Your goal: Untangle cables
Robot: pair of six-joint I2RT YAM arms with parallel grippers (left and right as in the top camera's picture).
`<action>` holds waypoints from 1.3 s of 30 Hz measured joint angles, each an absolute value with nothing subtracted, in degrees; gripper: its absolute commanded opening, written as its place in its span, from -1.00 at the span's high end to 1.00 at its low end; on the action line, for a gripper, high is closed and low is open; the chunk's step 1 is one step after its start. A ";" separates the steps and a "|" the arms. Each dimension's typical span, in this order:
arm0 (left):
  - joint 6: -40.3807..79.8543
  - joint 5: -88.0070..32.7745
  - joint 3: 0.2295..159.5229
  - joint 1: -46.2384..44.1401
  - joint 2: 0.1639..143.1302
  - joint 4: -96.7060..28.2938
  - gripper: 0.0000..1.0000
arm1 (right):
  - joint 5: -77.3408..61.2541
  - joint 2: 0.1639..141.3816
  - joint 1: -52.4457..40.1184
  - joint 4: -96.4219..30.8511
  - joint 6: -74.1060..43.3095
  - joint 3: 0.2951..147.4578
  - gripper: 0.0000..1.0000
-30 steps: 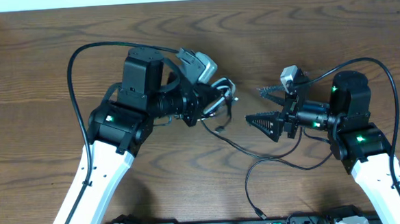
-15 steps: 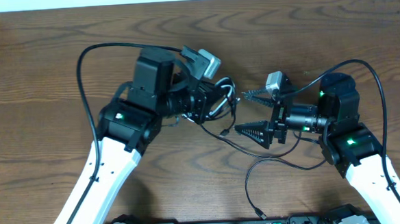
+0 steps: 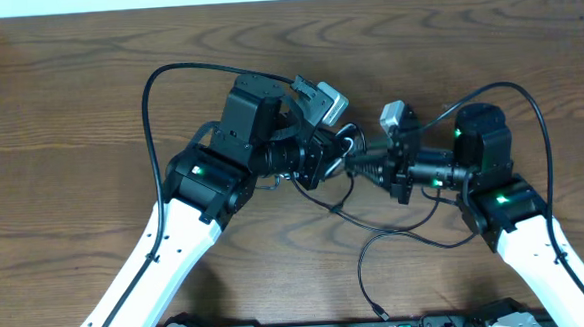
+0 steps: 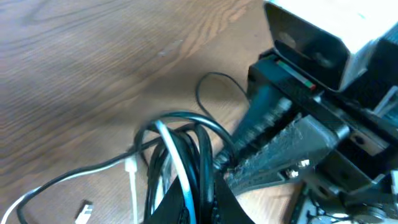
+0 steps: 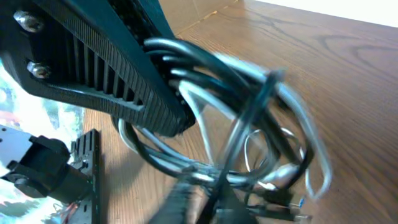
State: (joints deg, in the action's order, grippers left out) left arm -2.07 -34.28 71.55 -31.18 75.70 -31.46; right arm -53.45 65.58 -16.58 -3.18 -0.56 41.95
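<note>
Wood table [image 3: 68,95], black cables [image 4: 180,149] clamped btwn L gripper [image 3: 336,153] & R gripper [image 3: 358,165].

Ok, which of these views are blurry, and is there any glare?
Overhead: sharp, evenly lit, no strong glare. Left wrist: cables mostly crisp, tabletop behind them soft. Right wrist: cables streaked with motion blur.

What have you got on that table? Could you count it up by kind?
Robot arms: 2 (left arm, right arm)
Grippers: 2 (left gripper, right gripper)
Cable bundle: 1 (cable bundle, its cords too tangled to count)
Total: 5
</note>
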 measured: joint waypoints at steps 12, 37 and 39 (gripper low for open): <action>0.32 -21.93 71.55 -31.46 75.70 -32.38 0.85 | -53.15 65.63 -14.98 -4.16 -0.64 41.95 0.98; 23.77 1.93 71.55 -23.46 75.75 -37.65 0.85 | -37.63 65.63 -0.64 -19.66 -14.55 42.09 0.98; 23.86 1.06 71.55 -23.46 75.75 -37.54 0.85 | -37.52 65.63 -0.64 -19.66 -14.61 42.09 0.98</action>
State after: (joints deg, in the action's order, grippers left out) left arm 23.86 1.06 71.55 -23.46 75.75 -37.54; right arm -37.52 65.63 -0.64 -19.66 -14.61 42.09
